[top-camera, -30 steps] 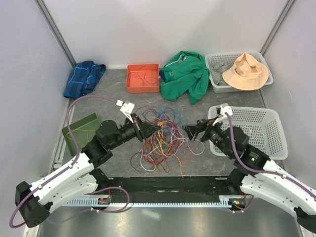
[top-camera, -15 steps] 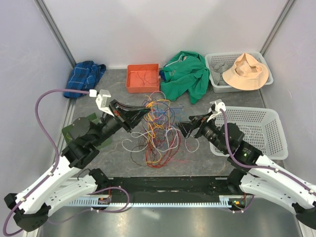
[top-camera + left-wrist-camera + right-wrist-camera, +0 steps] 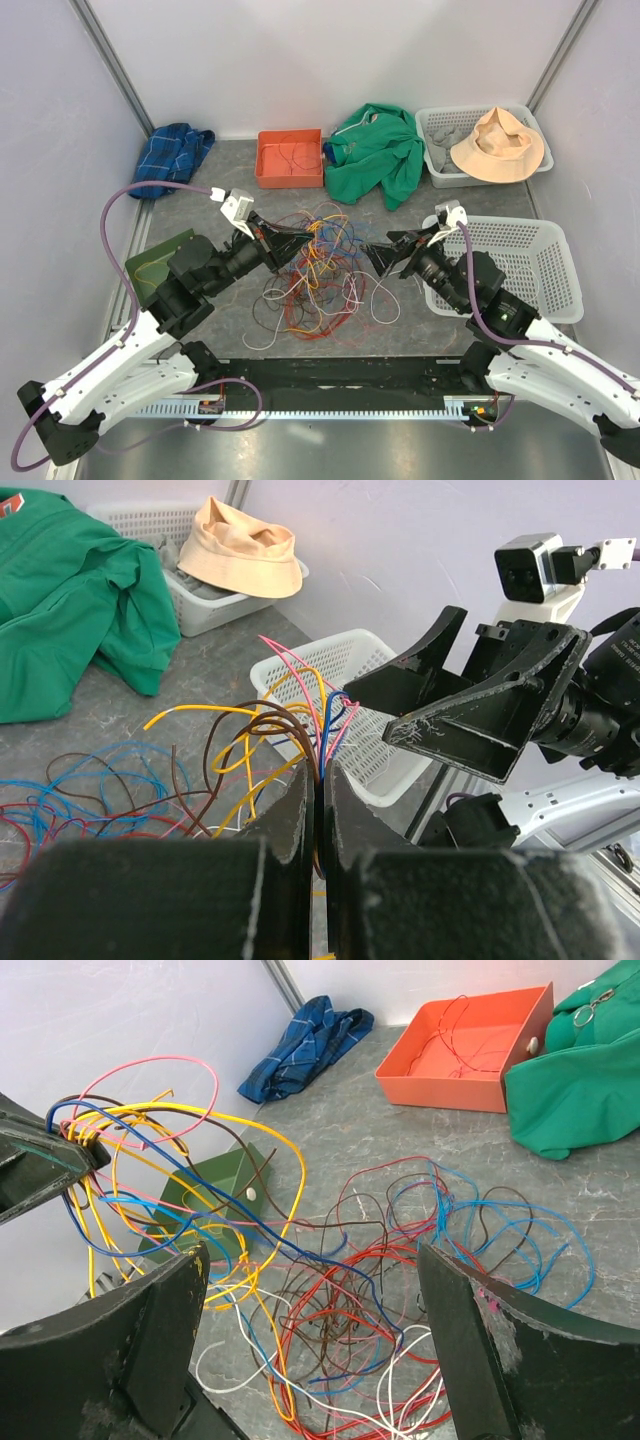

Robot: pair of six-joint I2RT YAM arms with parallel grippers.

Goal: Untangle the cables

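Left tool point(image 3: 302, 240) higher than before, clenched on the cables point(image 3: 318, 264); right tool point(image 3: 384, 257) released, wide apart.

The top camera looked down from above and behind the arms point(image 3: 130, 350) on the whole bench point(image 3: 230, 165), their bases at the lower edge. The left wrist camera sat close behind the left gripper point(image 3: 318, 780), facing the right gripper point(image 3: 372, 708). The right wrist camera looked the opposite way, low across the cables point(image 3: 350, 1290). All three shared that heap.
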